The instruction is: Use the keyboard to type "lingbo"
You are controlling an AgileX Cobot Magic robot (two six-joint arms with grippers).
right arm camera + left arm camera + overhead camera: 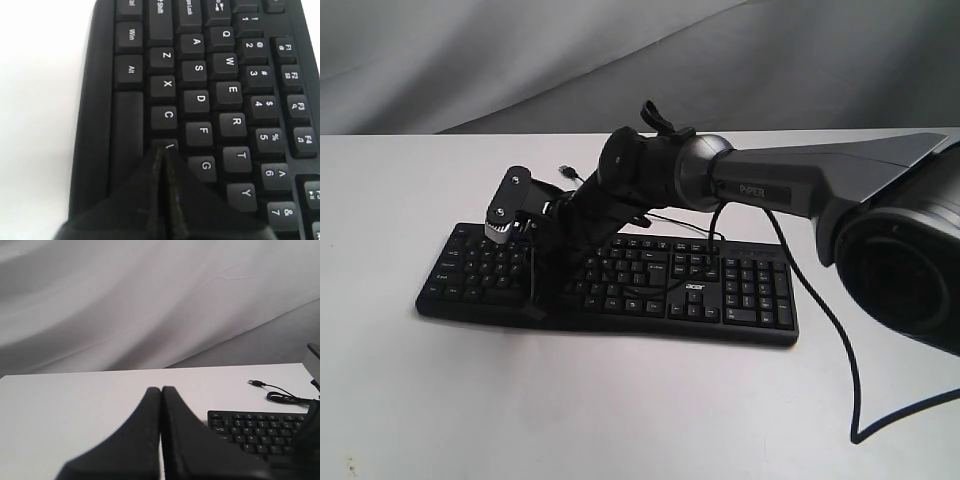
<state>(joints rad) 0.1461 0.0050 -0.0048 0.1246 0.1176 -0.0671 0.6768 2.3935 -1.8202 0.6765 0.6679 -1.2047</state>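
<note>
Exterior view: the keyboard (720, 300) lies flat on the white table (620, 400), its length running left to right, a little left of the middle; my right arm reaches across from the right and drops my right pincer (537, 300) onto the left half of the keys, near the front edge; no screen is in sight, so I cannot tell how many letters of "lingbo" are in; I judge the typing under way, with an unknown share left.

Left wrist view: my left pincer (161, 389) has its two fingers pressed together, gripping nothing, over bare table (60, 405) and off the left end of the keyboard (255, 430); the thin cable (280, 392) trails loose behind the board.

Right wrist view: my right pincer (162, 150) is likewise pinched to a single point and empty; the tip sits at the V key (170, 146), just beside the space bar (127, 135); whether it presses or only hovers I cannot tell; V is not in the word, though G (206, 165) stands close by, so I judge the tip needs a small shift.
</note>
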